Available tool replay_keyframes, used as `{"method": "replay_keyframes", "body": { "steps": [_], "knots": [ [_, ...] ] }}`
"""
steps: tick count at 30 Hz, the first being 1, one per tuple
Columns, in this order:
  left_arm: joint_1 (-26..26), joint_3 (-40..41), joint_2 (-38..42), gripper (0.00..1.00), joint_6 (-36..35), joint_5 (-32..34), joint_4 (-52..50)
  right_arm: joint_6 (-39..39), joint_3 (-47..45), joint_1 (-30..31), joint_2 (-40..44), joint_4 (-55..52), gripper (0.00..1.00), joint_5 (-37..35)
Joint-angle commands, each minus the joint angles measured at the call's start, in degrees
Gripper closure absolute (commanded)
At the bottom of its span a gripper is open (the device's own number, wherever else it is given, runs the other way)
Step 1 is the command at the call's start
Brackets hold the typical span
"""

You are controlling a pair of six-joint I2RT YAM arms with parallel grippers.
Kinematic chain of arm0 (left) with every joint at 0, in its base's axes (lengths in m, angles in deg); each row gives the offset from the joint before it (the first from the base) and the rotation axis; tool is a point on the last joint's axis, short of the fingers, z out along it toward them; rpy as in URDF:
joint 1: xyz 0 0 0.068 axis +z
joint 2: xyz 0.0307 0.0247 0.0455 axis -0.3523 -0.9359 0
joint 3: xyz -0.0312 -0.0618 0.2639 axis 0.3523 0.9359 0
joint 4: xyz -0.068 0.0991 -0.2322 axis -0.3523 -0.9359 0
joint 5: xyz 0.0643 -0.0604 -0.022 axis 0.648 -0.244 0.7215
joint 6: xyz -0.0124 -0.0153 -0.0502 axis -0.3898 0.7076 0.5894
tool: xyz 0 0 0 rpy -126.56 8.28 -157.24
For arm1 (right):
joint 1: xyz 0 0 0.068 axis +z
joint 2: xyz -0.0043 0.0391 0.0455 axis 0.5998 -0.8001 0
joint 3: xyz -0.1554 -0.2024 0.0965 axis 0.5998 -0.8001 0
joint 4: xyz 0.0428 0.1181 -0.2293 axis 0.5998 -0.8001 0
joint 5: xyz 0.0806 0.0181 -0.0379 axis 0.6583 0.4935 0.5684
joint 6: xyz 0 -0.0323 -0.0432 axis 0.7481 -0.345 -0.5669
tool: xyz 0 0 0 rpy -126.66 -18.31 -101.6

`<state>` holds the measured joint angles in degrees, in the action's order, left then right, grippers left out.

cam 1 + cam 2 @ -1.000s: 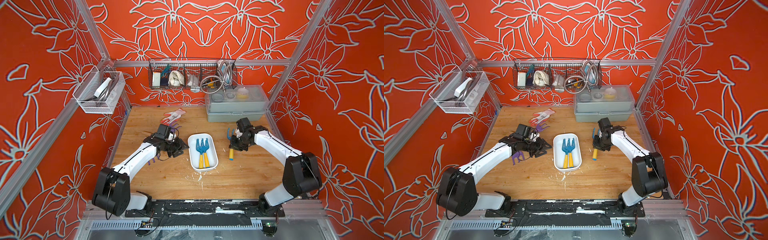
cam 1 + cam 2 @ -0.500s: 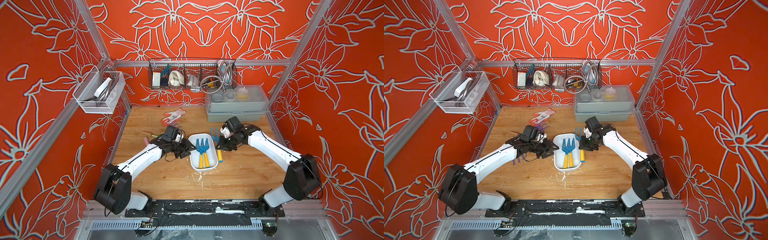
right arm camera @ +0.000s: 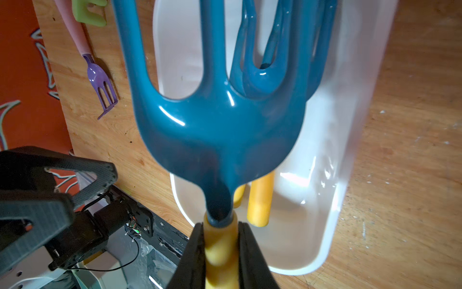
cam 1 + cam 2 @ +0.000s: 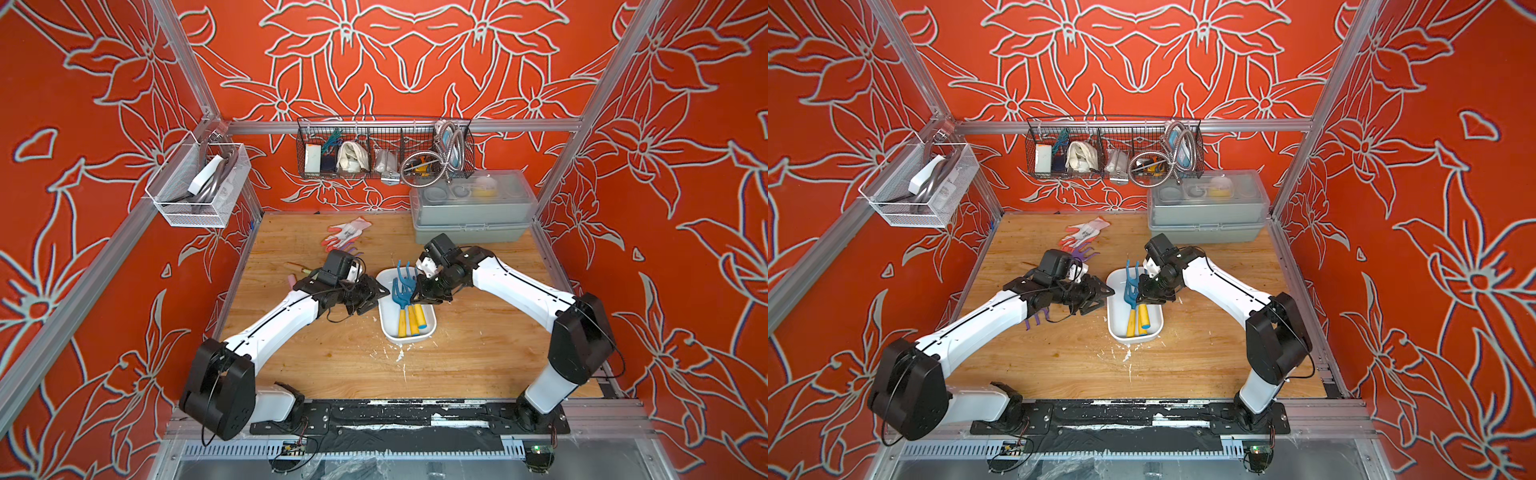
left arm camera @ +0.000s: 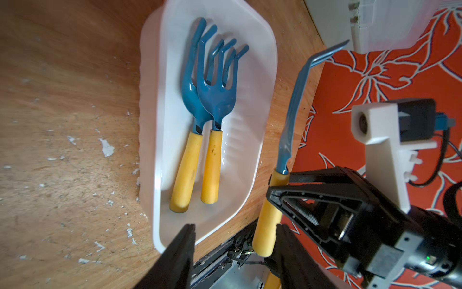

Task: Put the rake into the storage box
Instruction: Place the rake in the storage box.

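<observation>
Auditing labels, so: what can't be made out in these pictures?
Handle end of the held rake: right wrist view, cut off by the frame edge beyond the right gripper.
Purple tines: top view, rest hidden under the left arm.
Wire basket contents: top views, too small.

Storage box, white: holds two yellow-handled blue rakes. Right gripper grips a third rake over it; left gripper hovers just beside its rim.

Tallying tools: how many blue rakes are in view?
3. Two blue rakes lie side by side in the storage box; the third rake is held by the right gripper over the box. More may be hidden.
</observation>
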<state>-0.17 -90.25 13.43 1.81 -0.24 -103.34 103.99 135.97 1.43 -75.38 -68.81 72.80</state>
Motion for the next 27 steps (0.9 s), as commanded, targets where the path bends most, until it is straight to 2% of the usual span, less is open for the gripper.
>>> {"method": "replay_keyframes", "body": {
  "steps": [1, 8, 15, 18, 22, 27],
  "knots": [
    [3.15, 1.38, 4.21, 0.45, -2.48, 1.84, -5.12, 1.36, 2.65, 1.76, -2.06, -0.34, 0.97, 1.40],
    [10.75, 3.42, 11.12, 0.44, -5.46, 1.93, -11.84, 3.06, 4.31, 3.99, -5.70, 1.05, 0.96, 2.47],
    [13.54, 5.09, 15.25, 0.44, -6.73, 2.19, -14.90, 3.44, 5.85, 4.77, -7.92, 1.42, 0.88, 3.23],
    [14.09, 5.55, 16.14, 0.43, -6.73, 2.38, -15.37, 3.28, 6.33, 4.85, -8.15, 1.36, 0.75, 3.00],
    [14.40, 5.48, 16.10, 0.43, -6.74, 2.28, -15.29, 2.07, 7.02, 4.87, -7.68, 1.12, 0.52, 2.52],
    [14.52, 4.88, 15.21, 0.43, -6.80, 2.50, -14.93, -0.49, 7.35, 4.79, -4.95, 1.25, 0.36, 0.19]
  ]
}}
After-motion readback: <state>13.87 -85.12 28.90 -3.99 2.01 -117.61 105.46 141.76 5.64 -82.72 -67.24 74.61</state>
